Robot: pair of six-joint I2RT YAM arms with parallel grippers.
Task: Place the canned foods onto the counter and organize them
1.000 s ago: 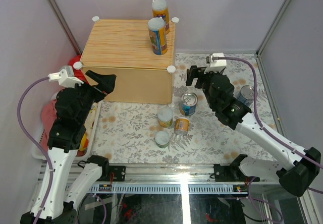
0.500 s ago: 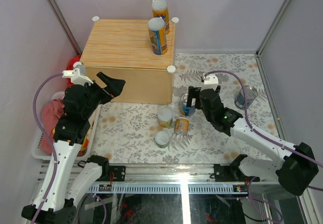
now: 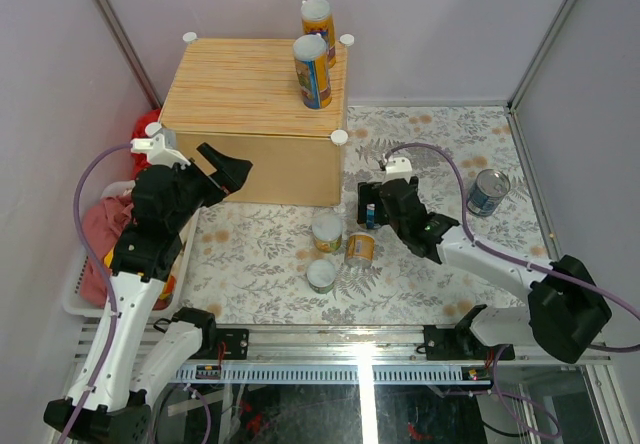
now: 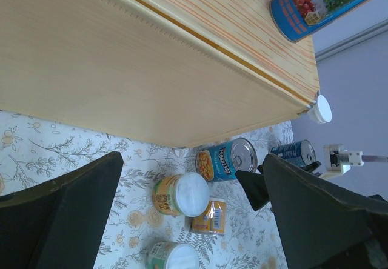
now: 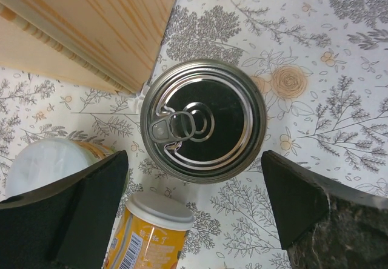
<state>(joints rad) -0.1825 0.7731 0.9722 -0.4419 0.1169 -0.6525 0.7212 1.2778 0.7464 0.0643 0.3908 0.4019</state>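
on the wooden desk [image 3: 240,84], near its right edge: a tall orange-and-blue can [image 3: 312,72] upright, and a second tall can [image 3: 319,22] just behind it, toward the far right corner knob [image 3: 347,39].

just in front of the wooden desk's near right corner, on the floral cloth [image 3: 260,254]: a blue can [image 5: 203,120] upright, pull-tab lid facing up. directly above it, the right tool [image 5: 194,160], jaws spread apart, one on each side of the lid with cloth showing in both gaps; grips nothing.

a little further out from that same corner, toward the arm bases: a short green-and-yellow can [image 3: 327,232] with a white lid, upright. just beside it, an orange can [image 3: 360,249], apparently on its side. further out again, a short white-lidded can [image 3: 321,275], upright.

well off to the right of the wooden desk: a lone blue can [image 3: 487,192], apart from the others.

before the left part of the wooden desk's front face: the left tool [image 3: 225,169], jaws wide apart and empty, raised off the cloth and pointing toward the desk front.

left of the wooden desk: a white basket [image 3: 72,299] holding red and pink clothes [image 3: 98,234].
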